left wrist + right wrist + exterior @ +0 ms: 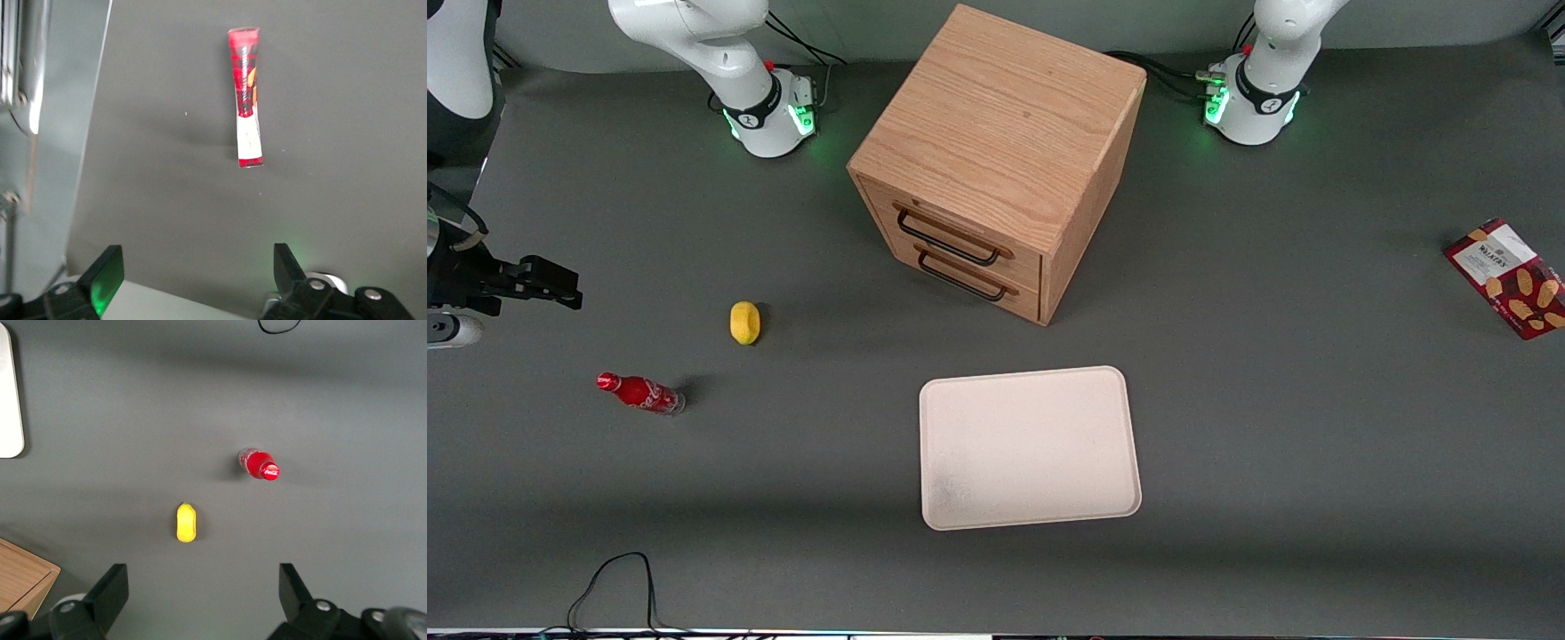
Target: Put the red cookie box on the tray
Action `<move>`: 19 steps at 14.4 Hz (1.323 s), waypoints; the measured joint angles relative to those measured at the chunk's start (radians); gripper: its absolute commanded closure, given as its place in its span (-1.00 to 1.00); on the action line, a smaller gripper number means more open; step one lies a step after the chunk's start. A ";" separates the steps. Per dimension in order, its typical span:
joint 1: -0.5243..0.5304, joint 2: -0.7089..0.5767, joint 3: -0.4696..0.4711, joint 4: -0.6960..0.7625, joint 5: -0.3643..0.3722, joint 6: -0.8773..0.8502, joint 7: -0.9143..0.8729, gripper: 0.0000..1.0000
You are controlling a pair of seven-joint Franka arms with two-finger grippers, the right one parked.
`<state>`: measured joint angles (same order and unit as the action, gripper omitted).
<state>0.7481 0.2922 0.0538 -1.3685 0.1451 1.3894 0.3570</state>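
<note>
From my remote seat, the gripper (193,277) hangs open high above the red cookie box (1510,277), which lies on the worktop (1316,427) at two o'clock from the tray (1030,447), so a misjudged descent could clip its slim edge.

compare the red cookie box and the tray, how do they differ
The red cookie box is dark red with a white label and biscuit pictures; the tray is plain pale cream. The box is much smaller and stands on edge toward the working arm's end; the tray lies flat in front of the wooden drawer cabinet. Both are rectangular. The open gripper hovers above the box.
</note>
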 measured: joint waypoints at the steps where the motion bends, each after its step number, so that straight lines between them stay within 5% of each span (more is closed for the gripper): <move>1: 0.000 0.001 -0.002 -0.023 0.000 0.002 -0.052 -1.00; 12: -0.019 0.036 -0.023 -0.540 -0.041 0.680 -0.293 -1.00; 19: -0.020 0.123 -0.023 -0.578 -0.041 0.849 -0.295 -1.00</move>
<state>0.7277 0.4157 0.0308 -1.9463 0.1043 2.2382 0.0619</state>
